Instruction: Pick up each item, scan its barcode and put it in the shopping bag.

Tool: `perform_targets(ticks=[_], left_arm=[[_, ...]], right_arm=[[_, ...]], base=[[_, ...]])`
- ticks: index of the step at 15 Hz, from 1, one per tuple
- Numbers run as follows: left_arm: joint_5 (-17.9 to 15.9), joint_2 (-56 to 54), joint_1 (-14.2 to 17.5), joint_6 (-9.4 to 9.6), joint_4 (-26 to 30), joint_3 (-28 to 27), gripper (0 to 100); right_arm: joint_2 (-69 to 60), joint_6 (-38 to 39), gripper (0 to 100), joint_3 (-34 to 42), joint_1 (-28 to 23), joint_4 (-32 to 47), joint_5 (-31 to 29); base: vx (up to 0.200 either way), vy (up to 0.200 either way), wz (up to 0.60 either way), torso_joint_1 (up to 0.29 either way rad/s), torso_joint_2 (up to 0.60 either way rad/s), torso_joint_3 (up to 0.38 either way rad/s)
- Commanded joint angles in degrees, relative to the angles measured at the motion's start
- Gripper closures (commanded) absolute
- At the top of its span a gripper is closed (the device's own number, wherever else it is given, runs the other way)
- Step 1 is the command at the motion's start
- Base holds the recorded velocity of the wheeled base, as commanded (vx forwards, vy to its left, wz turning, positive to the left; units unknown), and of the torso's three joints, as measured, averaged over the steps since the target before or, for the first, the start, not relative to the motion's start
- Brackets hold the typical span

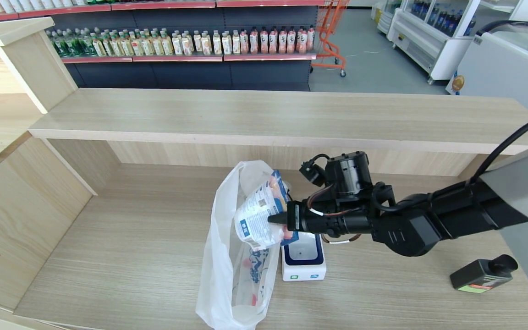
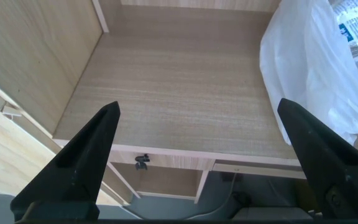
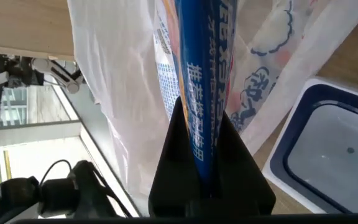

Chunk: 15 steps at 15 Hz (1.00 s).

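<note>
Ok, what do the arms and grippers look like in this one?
The right arm is matt black, built of rounded cylindrical joints, with thin red and white wires looping at the wrist and a thick black cable behind. The right gripper is black and narrow. The left gripper has two plain black wedge-shaped fingers.

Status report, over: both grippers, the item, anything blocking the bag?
Right gripper shut on packet at the shopping bag mouth. Left gripper open, empty. Nothing blocks the mouth.

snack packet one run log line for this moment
right end effector shut on snack packet | it at shopping bag mouth, beside scanner | left end effector open, empty
</note>
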Motion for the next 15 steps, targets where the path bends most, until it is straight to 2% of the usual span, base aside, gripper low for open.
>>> perform_targets(ticks=[1,2,6,10,13,15], left_arm=[[0.01,-0.02,0.08,-0.02,0.0,0.0,0],[0.01,-0.02,-0.01,-0.02,0.0,0.0,0],[0.01,-0.02,0.08,0.06,0.0,0.0,0],[0.01,-0.02,-0.01,-0.02,0.0,0.0,0],[0.01,-0.02,0.08,-0.02,0.0,0.0,0],[0.01,-0.02,-0.01,-0.02,0.0,0.0,0]], right_arm=[[2.62,-0.45,100,-1.37,0.16,0.01,0.03],[3.06,-0.54,0,-1.55,0.25,-0.08,0.03],[4.03,1.3,0,-2.6,0.34,-2.19,0.39],[-0.46,8.77,0,0.03,-1.25,-3.68,0.39],[-10.04,14.22,0,8.3,-3.97,-3.16,0.74],[-22.08,15.37,0,19.81,-7.31,-3.07,5.4]], base=[[0.0,0.0,0.0,0.0,0.0,0.0],[0.0,0.0,0.0,0.0,0.0,0.0],[0.0,0.0,0.0,0.0,0.0,0.0],[0.0,0.0,0.0,0.0,0.0,0.0],[0.0,0.0,0.0,0.0,0.0,0.0],[0.0,0.0,0.0,0.0,0.0,0.0]])
